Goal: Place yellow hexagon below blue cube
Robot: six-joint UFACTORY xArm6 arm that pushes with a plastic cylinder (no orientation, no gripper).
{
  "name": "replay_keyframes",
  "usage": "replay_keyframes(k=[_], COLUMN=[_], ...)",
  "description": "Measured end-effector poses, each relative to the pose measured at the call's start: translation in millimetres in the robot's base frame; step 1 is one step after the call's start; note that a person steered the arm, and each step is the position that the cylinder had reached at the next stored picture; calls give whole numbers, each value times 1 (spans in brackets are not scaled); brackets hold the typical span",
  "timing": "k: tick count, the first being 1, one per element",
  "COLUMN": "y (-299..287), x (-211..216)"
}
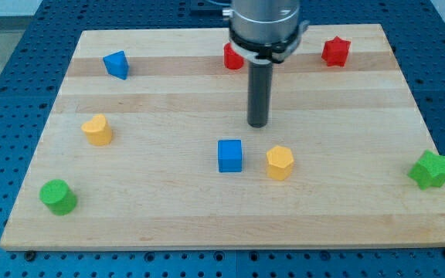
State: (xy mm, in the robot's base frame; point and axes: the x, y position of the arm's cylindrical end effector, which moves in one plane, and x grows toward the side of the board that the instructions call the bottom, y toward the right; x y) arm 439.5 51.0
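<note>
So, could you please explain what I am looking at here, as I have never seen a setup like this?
This is one camera picture of a robot arm working over a wooden board. The arm has no grasping part; it ends in a straight dark rod, and my tip slides along the board to push blocks. Nothing is held.

The tip stands just above the blue cube and the yellow hexagon, which sit side by side near the middle, hexagon to the view's right. It touches neither.

Other blocks lie around: a blue block at the top left, a second yellow block and a green cylinder on the left, a red block partly hidden behind the arm, a red star at the top right, and a green star at the right.
</note>
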Motion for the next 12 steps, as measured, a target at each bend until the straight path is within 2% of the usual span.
replay_keyframes(k=[1,3,4,5,6,7,8,12], y=[19,9,-3,-1,39,86,90,3], x=[37,49,84,88,56,79,135,137])
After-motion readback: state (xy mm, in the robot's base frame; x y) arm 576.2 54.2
